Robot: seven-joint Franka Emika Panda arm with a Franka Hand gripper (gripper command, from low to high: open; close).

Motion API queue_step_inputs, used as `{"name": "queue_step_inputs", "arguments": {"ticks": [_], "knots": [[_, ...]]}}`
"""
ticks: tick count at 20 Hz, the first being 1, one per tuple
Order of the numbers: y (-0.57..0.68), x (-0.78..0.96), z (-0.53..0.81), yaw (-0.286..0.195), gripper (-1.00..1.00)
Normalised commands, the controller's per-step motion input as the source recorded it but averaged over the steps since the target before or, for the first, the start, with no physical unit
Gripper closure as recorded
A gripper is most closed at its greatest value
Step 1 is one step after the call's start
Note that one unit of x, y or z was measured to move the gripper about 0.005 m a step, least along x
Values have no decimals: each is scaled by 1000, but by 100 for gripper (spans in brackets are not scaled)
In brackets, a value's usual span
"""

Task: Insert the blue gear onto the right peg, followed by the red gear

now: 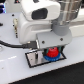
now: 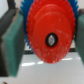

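My gripper (image 1: 51, 49) is down over the grey black-edged plate (image 1: 33, 60). In the wrist view the gripper (image 2: 50, 41) is open around the red gear (image 2: 50, 32), with one finger (image 2: 12, 45) standing off each side of its rim. The red gear (image 1: 52, 53) sits on top of the blue gear (image 1: 48, 58), whose blue teeth (image 2: 26, 42) show behind the red rim. The red gear's dark centre hole (image 2: 50, 39) faces the wrist camera. The right peg is hidden by the gears and the gripper.
The plate lies on a white table (image 1: 15, 72). A black cable (image 1: 12, 44) runs in from the exterior view's left toward the arm. The arm's white body (image 1: 42, 12) fills the upper part of the exterior view.
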Motion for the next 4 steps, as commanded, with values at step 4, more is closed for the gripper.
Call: {"name": "queue_step_inputs", "arguments": {"ticks": [4], "knots": [[65,3,638,0,-100]]}}
